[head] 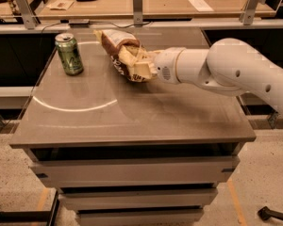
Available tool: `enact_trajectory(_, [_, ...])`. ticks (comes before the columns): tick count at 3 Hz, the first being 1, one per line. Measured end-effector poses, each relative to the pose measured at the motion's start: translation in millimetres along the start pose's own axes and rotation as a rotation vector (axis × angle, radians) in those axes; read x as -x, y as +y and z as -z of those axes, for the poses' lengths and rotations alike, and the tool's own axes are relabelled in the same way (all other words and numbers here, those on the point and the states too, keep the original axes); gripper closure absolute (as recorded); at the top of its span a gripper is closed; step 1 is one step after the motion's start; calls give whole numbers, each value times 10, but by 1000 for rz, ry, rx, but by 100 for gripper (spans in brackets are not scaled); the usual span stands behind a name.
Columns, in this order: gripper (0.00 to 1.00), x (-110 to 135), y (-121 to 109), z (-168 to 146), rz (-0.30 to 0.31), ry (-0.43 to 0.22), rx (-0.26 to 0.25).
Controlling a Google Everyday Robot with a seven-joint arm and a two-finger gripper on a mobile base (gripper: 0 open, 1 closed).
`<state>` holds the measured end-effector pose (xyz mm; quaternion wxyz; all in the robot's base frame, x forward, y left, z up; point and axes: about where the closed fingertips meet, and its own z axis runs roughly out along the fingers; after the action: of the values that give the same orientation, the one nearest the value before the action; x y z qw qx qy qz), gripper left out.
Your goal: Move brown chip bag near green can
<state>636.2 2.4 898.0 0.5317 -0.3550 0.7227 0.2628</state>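
The white robot arm [226,67] reaches in from the right of the view across the grey, flat-topped metal worktop [132,121], and its two-finger tool [142,68] sits over the rear middle of the surface. The tool is closed on the lower right end of the glossy dark brown and cream-tan chip bag [119,47], its pale fingers [140,70] pressed against the crumpled foil. The chip bag is tilted, its dark brown end pointing back and to the left and its cream end at the tool; whether its underside touches the worktop I cannot tell. The small green aluminium drink can [69,54] with a silver top stands upright near the rear left corner of the worktop, left of the chip bag and near it, with a gap between the two. A pale curved arc of light [70,108] crosses the left half of the surface in front of the drink can. Below the worktop sit stacked grey drawer fronts [132,171]. Behind it runs a long wooden desk [160,1] with white paper sheets [200,4] on it
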Motion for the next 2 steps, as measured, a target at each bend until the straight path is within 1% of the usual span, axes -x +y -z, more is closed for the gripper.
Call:
enact_trajectory(1, [100, 81, 258, -7, 5, -22, 61])
enact_trajectory(2, [100, 228, 467, -74, 17, -66, 123])
